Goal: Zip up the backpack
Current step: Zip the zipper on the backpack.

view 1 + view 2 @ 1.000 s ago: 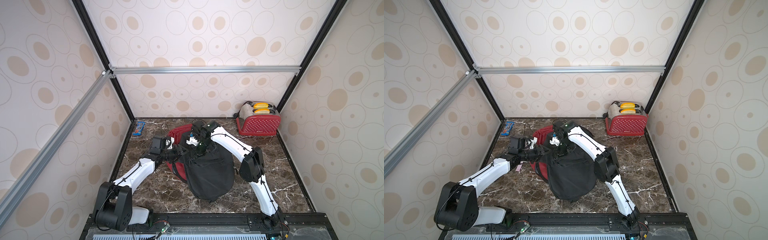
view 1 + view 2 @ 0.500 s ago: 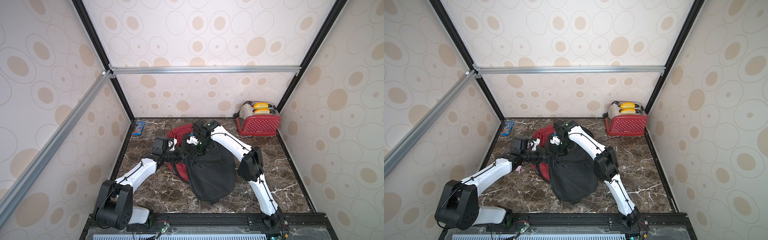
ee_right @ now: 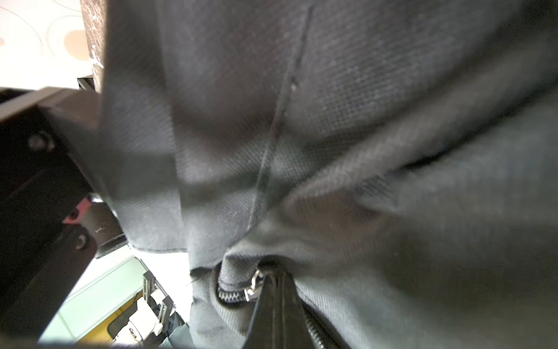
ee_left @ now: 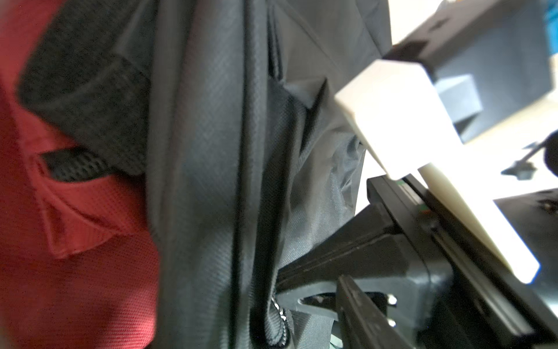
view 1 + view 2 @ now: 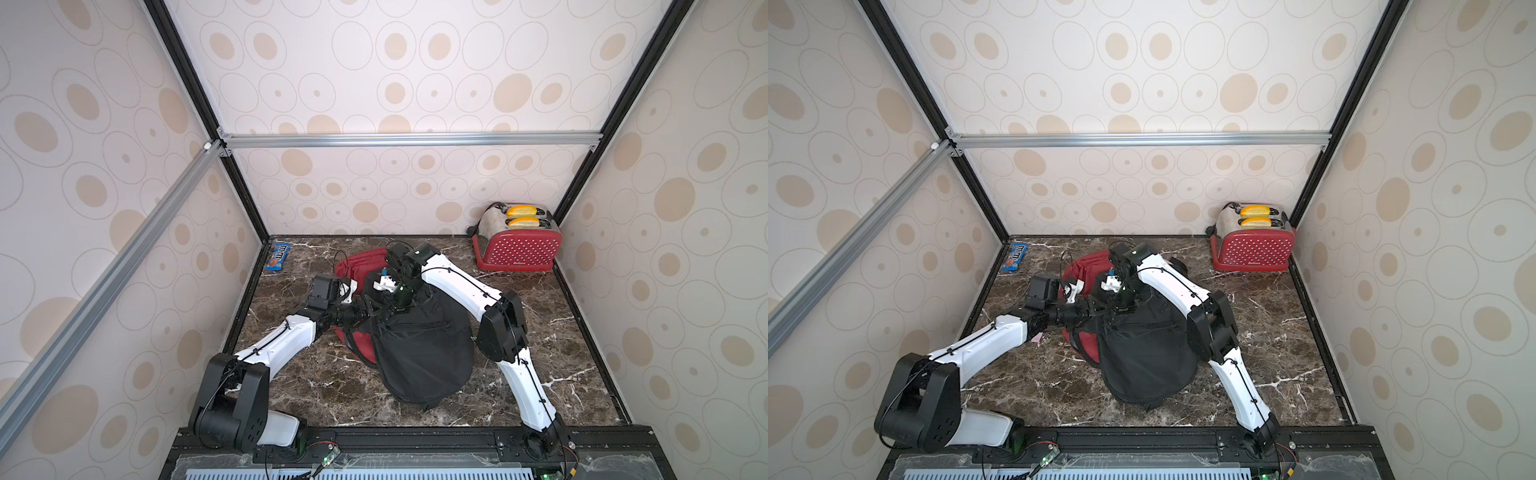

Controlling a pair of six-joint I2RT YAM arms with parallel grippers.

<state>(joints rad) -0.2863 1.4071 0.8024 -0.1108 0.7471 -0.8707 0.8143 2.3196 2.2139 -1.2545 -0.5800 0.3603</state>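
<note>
clamping the backpack point(image 5: 419, 353) top, the right end effector point(image 5: 393, 306) hangs above.

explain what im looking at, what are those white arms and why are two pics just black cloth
Those are robot arms, a left arm and a right arm, mounted at the front. The two wide pictures come from one camera head above, nearly the same view. The close-ups come from cameras on the wrists, right up against a black and red backpack. The marble table also holds a red toaster and a candy packet. The right arm's jaws are shut on the zipper pull; whether the left jaws hold anything is unclear.
</note>
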